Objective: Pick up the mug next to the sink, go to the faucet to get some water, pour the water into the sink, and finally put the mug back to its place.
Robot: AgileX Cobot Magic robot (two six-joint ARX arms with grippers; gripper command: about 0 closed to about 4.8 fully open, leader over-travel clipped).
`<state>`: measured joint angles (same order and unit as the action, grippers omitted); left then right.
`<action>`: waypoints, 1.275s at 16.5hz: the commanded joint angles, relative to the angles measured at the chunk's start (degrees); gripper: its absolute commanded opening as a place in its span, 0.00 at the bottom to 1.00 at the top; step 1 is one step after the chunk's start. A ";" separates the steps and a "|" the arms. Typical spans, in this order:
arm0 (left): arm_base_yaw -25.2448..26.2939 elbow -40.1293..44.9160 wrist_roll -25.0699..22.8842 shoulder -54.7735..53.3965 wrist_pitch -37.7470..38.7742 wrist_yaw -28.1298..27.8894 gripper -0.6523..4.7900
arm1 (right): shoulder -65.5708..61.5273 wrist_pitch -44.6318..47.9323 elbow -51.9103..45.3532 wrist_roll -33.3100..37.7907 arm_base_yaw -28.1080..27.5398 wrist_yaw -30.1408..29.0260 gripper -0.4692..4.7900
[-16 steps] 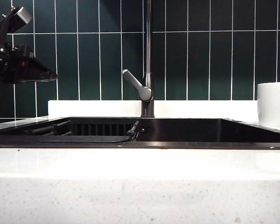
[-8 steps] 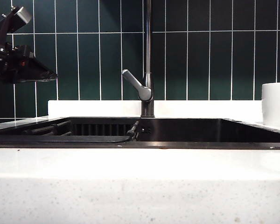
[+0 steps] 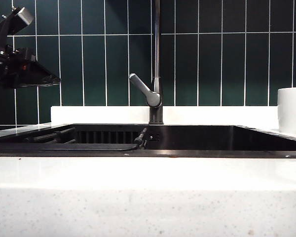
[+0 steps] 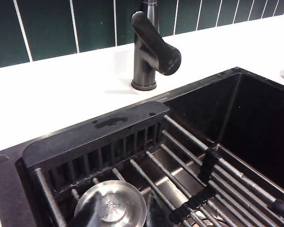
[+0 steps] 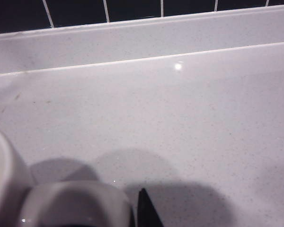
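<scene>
The white ceramic mug (image 3: 292, 110) stands on the pale counter (image 5: 180, 123) right of the black sink (image 3: 187, 140). The left gripper (image 3: 19, 69) hovers, jaws unseen; the right gripper (image 5: 144, 210) is equally unreadable. Retreating carelessly might topple it.

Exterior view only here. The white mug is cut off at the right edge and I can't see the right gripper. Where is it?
Observer: In the right wrist view, the right gripper is down at the white ceramic mug. One dark fingertip shows beside its loop handle.
Operator: Shut on it?
Observer: Cannot tell, the other finger is out of frame. The mug stands on the speckled white counter.
Operator: Sink contents?
Observer: The open left gripper, high on the left, looks down on a metal bar rack and a round steel disc in the black rectangular sink.
</scene>
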<state>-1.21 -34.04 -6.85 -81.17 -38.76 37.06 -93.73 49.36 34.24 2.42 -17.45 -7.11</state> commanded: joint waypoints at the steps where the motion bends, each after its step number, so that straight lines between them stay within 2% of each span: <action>1: -0.13 -0.13 0.07 0.15 -0.72 0.37 0.34 | 0.22 0.76 0.28 0.63 0.11 -0.48 0.18; 2: -0.17 -0.13 0.13 0.15 -0.72 0.90 0.34 | 0.22 0.74 0.28 0.61 0.26 -0.55 0.18; 3: -0.17 -0.13 0.26 0.15 -0.70 2.82 0.34 | 0.22 0.81 0.28 0.63 0.28 -0.55 0.15; 5: -0.17 -0.13 1.14 0.15 -0.74 3.28 0.34 | 0.24 1.57 0.28 0.63 0.31 -0.74 0.09; 14: -0.17 -0.15 1.31 0.15 -0.79 4.13 0.34 | 2.49 3.93 0.63 1.07 0.26 -2.86 0.09; 19: -0.20 -1.09 2.34 -0.33 -0.46 5.29 0.34 | 4.55 3.65 3.80 3.67 1.57 -9.33 0.09; 21: -0.24 -7.02 4.46 -4.17 1.18 8.09 0.34 | 4.83 -2.47 8.50 4.04 5.40 -13.79 0.09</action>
<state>-1.28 -39.51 -3.36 -84.55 -37.47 43.62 -89.91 47.16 40.77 5.32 -13.26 -18.61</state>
